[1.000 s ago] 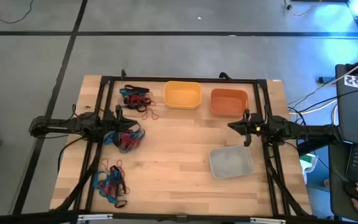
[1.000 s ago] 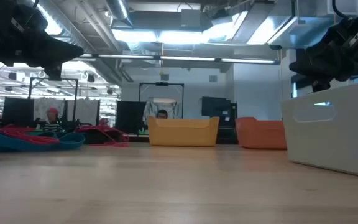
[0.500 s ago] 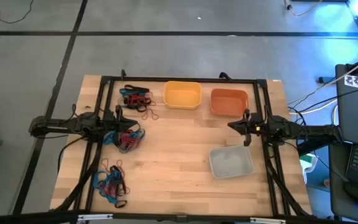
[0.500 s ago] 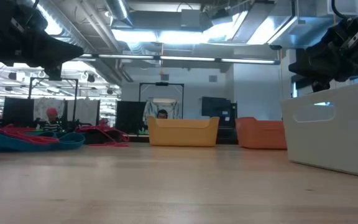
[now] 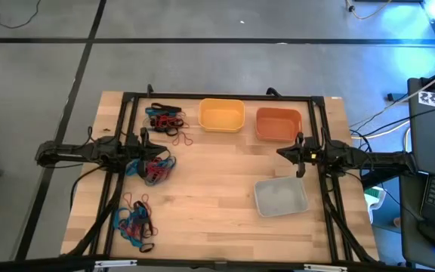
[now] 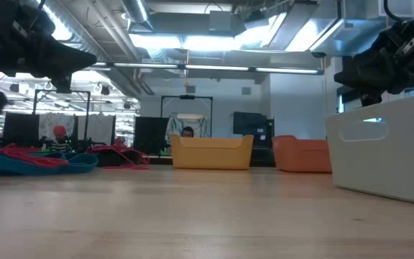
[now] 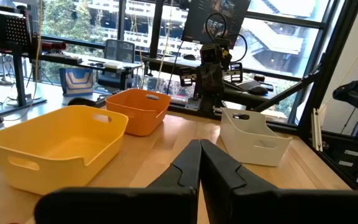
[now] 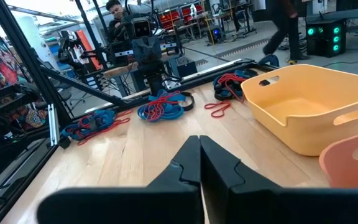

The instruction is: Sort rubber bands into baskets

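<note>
Both pincers closed and empty above the bench.

We see the grey basket [image 5: 280, 196] nearest; beyond it the right pincer [image 5: 281, 152], the orange basket [image 5: 278, 123], the yellow basket [image 5: 221, 115]; far across lie the rubber bands [image 5: 151, 168] under the left pincer [image 5: 159, 152].

In the low view, the pale grey plastic basket [image 6: 390, 147] is cut off at the picture's edge. In the right wrist view, only a corner of the orange plastic basket [image 8: 353, 163] shows. From above, the thin blue, red and black rubber bands [image 5: 151, 168] lie tangled, too small to count.
</note>
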{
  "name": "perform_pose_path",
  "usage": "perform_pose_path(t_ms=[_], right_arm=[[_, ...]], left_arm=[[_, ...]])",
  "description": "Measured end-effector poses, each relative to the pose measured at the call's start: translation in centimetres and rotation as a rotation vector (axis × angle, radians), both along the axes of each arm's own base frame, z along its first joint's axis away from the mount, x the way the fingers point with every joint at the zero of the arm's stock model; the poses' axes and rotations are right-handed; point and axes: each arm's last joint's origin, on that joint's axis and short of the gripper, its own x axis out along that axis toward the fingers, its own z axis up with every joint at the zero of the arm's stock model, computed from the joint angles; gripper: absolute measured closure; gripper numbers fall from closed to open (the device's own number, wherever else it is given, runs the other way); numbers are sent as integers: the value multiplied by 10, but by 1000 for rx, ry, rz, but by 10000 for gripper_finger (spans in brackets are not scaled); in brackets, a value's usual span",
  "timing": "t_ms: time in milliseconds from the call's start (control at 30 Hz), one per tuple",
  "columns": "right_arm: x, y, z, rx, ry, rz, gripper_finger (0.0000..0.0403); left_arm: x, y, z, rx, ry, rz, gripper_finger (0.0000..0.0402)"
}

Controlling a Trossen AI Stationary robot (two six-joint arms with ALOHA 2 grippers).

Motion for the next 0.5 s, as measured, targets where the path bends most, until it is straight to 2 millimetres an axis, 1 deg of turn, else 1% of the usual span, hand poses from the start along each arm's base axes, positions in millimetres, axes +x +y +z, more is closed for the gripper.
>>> perform_pose_path(t_ms=[367,500], right_arm=[[0,0,0,0,0,0,397],[0,0,0,0,0,0,397]], left_arm=[[0,0,0,0,0,0,396],[0,0,0,25,2,1,396]])
